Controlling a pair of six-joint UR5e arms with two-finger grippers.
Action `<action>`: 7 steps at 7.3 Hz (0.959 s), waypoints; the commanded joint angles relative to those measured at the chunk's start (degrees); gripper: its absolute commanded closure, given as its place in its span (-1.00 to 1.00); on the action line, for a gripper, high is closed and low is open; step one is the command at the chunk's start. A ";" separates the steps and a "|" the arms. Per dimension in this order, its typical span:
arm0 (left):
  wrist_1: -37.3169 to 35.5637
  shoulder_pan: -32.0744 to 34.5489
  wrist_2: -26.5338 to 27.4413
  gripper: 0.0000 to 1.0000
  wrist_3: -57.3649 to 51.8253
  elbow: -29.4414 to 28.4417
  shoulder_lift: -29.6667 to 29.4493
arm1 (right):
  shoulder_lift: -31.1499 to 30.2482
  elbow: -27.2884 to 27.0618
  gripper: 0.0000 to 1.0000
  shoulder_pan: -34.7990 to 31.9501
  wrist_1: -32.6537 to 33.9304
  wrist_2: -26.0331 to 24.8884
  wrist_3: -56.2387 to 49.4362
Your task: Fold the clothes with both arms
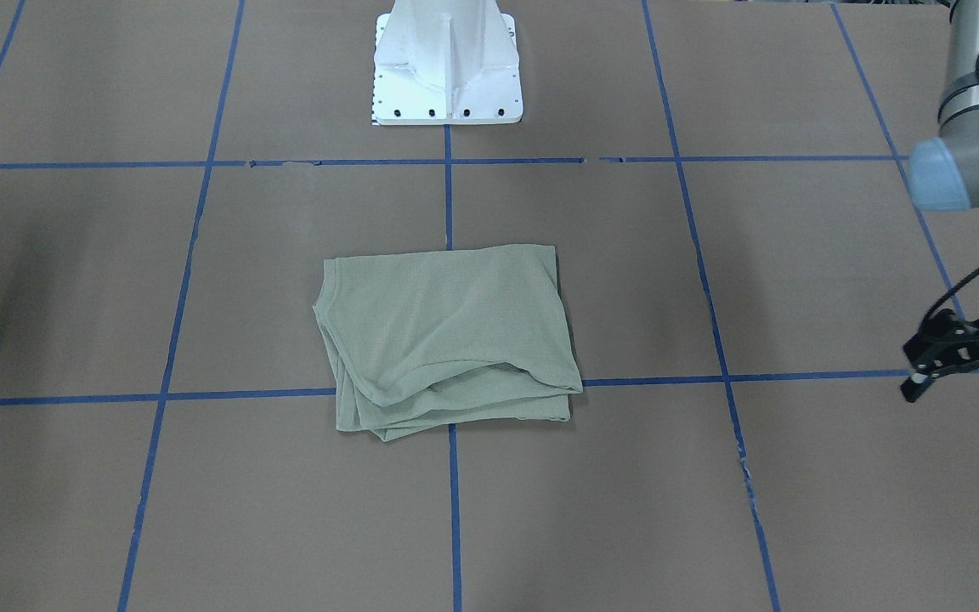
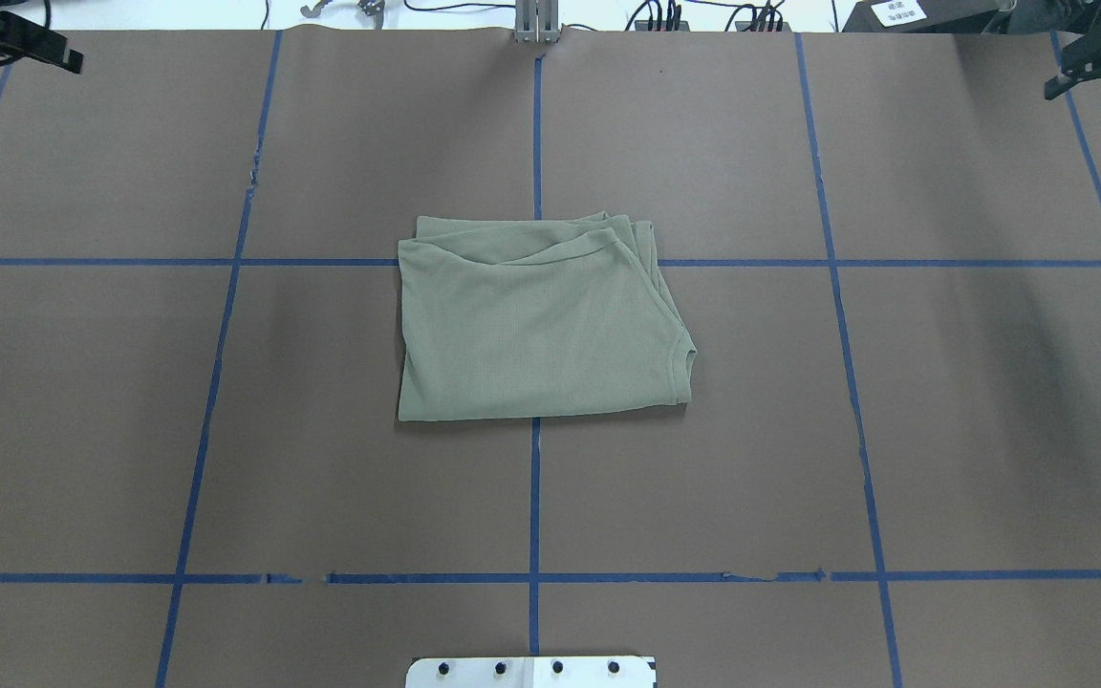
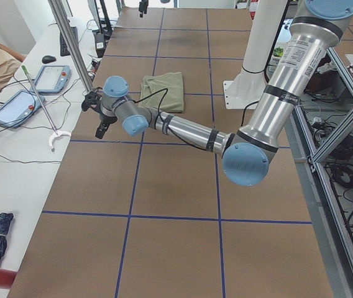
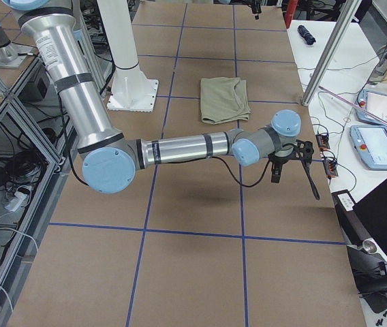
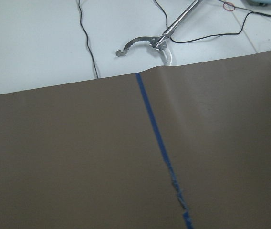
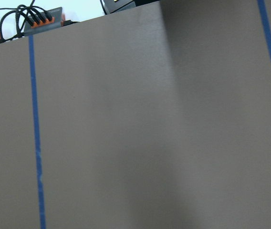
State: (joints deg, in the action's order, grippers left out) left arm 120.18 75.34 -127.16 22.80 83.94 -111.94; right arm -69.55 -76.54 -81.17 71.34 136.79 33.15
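Centrally, in the overhead view, a pale sage-green knit shirt (image 2: pixel 536 325) lies folded into a rough rectangle on a brown surface (image 2: pixel 895 430). It covers the spot where two lines of blue tape (image 2: pixel 533 497) cross. Its top layer is smooth. At its 12 o'clock edge a curved hem dips and shows the stacked layers beneath, and more layer edges fan out along the 2 o'clock side. A small ribbed notch shows at the 4 o'clock corner. At 6 o'clock from the shirt, on the robot's side of the surface, stands a white pedestal base (image 2: pixel 531 672). The left gripper (image 1: pixel 955 399) is well apart from the shirt, at about 10 o'clock in the overhead view, near a far corner of the surface. The front camera shows its black fingers (image 1: pixel 917 384) spread with nothing between them. The right gripper (image 2: pixel 1090 100) is at about 2 o'clock, near the opposite far corner, its fingers likewise spread and empty. In the side views the left arm (image 3: pixel 183 131) and the right arm (image 4: pixel 180 148), both grey-silver with light blue joint caps, stretch low and nearly level out to the far edge. The left wrist camera looks past that brown edge to a white side table (image 5: pixel 30 43), where a metal grabber tool (image 5: pixel 145 42) lies among thin black cables.
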 commanded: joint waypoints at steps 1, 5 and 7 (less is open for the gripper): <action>-11.57 8.56 -1.95 -1.00 -20.18 0.26 1.98 | -1.20 0.42 -1.00 -6.52 11.13 -0.46 -20.22; -25.25 10.97 -2.04 -1.00 -24.39 3.17 2.60 | -1.81 -0.19 -1.00 -7.69 19.62 -0.20 -26.38; -23.07 10.97 -5.20 -1.00 -24.82 3.17 8.04 | -3.04 -0.62 -1.00 -6.99 19.10 0.06 -25.51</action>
State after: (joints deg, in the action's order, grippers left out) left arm 96.05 86.25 -130.97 -1.73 87.33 -106.51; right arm -72.08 -76.82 -88.58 90.43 136.59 7.06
